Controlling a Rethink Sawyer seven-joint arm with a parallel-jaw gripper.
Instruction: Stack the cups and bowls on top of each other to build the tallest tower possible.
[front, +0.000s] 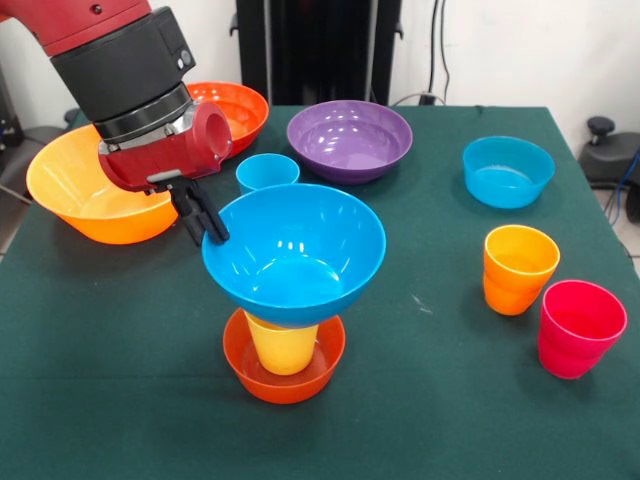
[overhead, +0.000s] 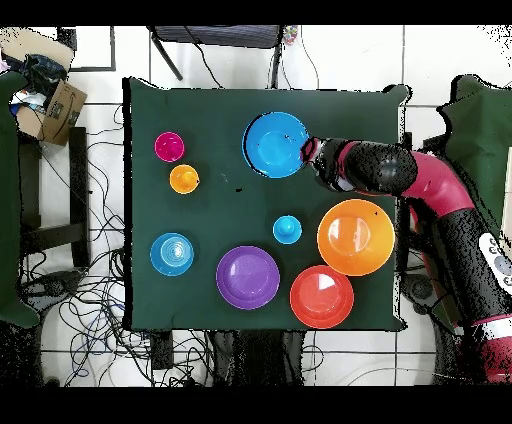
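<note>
Landmark = the tower (front: 287, 300), near front-centre of the green table (front: 120, 420). It's 3 pcs: small red-orange bowl (front: 285, 382) at the base, yellow cup (front: 280, 350) standing upright in it, large blue bowl (front: 295, 252) sitting on the cup's rim, tipped slightly.

Gripper (front: 208, 222) is at the blue bowl's rim, on the tower's left in front view. Black fingers (front: 213, 228) look pinched on the rim edge, nearly closed w/ the rim between them.

Behind the tower: blue cup (front: 267, 172), just beyond the big bowl. Further back, purple bowl (front: 350, 140) and medium red-orange bowl (front: 232, 112). Back-left of the tower, partly behind the arm: large light orange bowl (front: 85, 195). Right of the tower, well apart: orange cup (front: 518, 268) w/ pinkish red cup (front: 578, 327) just beside it; small teal-blue bowl (front: 508, 171) sits behind those 2.

Overhead view: blue bowl (overhead: 276, 144) hides the rest of the tower.
</note>
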